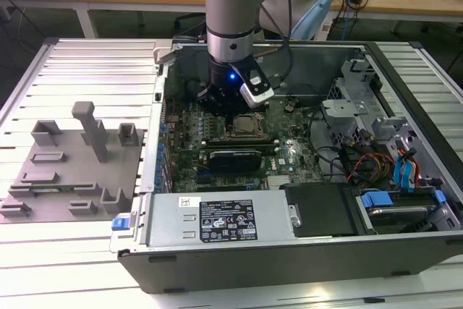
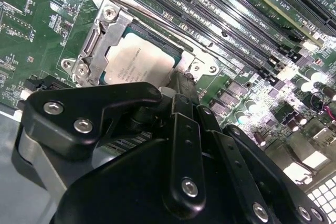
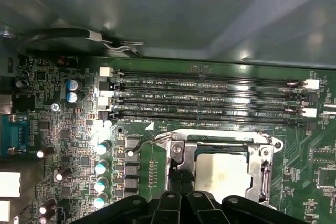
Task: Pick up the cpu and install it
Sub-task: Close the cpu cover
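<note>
Cpu [image 2: 139, 61] lies flat in socket frame [image 2: 97, 45] on motherboard [image 3: 68, 129], silvery top up. Gripper [image 3: 181, 179] is low inside computer case [image 1: 289, 255], tips right at cpu's edge. Jaws look pinched together, gripping nothing. Memory slots [image 3: 210, 95] just beside socket.

Top centre of the exterior view, the pale-blue and silver cylindrical arm [image 1: 231, 5] bears a small blue light [image 1: 231, 75]. In the second wrist view, silver screws [image 2: 189, 186] stud its matte black gripper [image 2: 181, 85].
</note>
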Available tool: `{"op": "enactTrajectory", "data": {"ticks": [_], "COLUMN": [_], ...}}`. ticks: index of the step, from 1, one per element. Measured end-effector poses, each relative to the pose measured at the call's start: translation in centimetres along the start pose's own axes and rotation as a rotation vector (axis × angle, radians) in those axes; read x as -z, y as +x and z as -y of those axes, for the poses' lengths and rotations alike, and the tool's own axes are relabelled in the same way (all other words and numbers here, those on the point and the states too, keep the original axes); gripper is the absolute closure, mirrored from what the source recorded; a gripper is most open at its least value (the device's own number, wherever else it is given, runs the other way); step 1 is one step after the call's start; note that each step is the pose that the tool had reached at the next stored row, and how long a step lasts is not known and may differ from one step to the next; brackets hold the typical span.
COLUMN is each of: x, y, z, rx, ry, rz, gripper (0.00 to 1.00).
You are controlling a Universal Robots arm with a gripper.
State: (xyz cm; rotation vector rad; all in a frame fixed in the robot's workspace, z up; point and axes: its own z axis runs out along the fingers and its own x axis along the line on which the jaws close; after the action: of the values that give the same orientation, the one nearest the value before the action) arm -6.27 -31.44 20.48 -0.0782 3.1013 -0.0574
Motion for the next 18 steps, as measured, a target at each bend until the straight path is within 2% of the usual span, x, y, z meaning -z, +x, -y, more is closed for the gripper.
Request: {"op": "enactTrajectory", "data": {"ticks": [12, 18], "x": [0.45, -0.04], "y": [0.00, 0.14], "z": [0.03, 0.26], "rx": [0.000, 0.001], "ry": [0.0006, 0.0008], "rz": [0.0000, 0.0007], "gripper": [0.89, 0.89]}}
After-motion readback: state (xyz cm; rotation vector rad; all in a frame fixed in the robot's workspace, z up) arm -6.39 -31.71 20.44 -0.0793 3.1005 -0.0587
